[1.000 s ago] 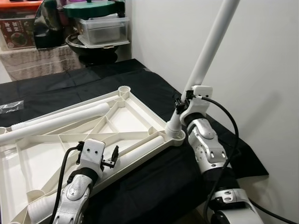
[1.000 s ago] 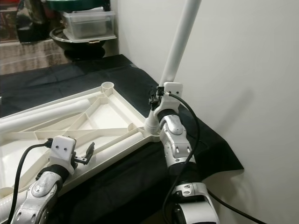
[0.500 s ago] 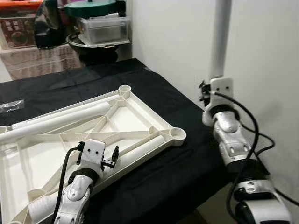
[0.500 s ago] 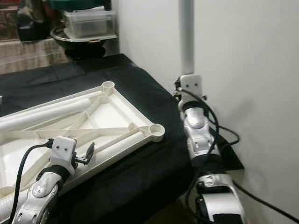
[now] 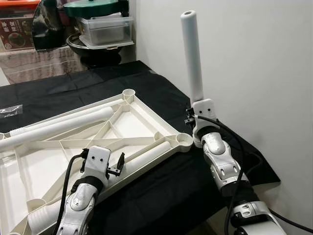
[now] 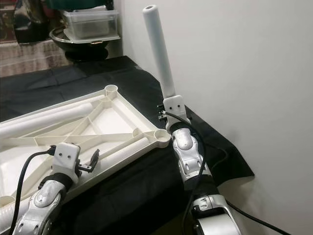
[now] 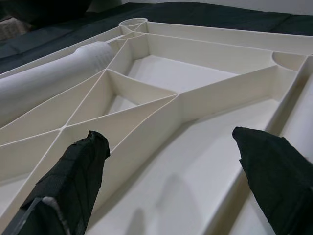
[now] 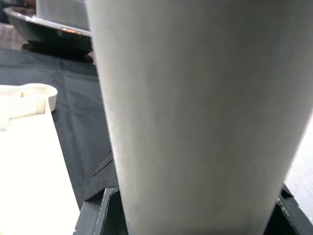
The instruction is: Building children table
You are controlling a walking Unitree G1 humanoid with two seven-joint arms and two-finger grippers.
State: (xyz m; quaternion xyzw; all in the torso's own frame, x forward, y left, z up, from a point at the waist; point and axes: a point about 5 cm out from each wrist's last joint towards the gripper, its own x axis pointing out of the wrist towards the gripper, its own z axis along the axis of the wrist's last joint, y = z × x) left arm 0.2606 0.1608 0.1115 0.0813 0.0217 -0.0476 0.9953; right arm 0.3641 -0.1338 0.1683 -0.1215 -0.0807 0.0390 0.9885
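While the upturned white tabletop [image 5: 58, 161] lies ribbed side up on the black cloth [image 5: 161, 191], the right gripper [image 5: 196, 128] stands just to the right of its near right corner socket [image 5: 184, 141], pinching a white table leg [image 5: 192, 54] near its lower end. Half a second ago that leg ran off the top of the picture and was held further right, close to the wall; now it has come down and leftward, its rounded top shows, and it leans slightly left. Whether its foot touches the cloth cannot be told. A second ago its end sat at the socket at a steep slant.

Over the near part of the tabletop, the left gripper [image 7: 176, 171] hovers with fingers [image 7: 78, 176] spread wide, unchanged. Another leg [image 5: 58, 126] lies across the ribs at the far left, where it was before. Containers [image 5: 105, 29] stand at the far end.
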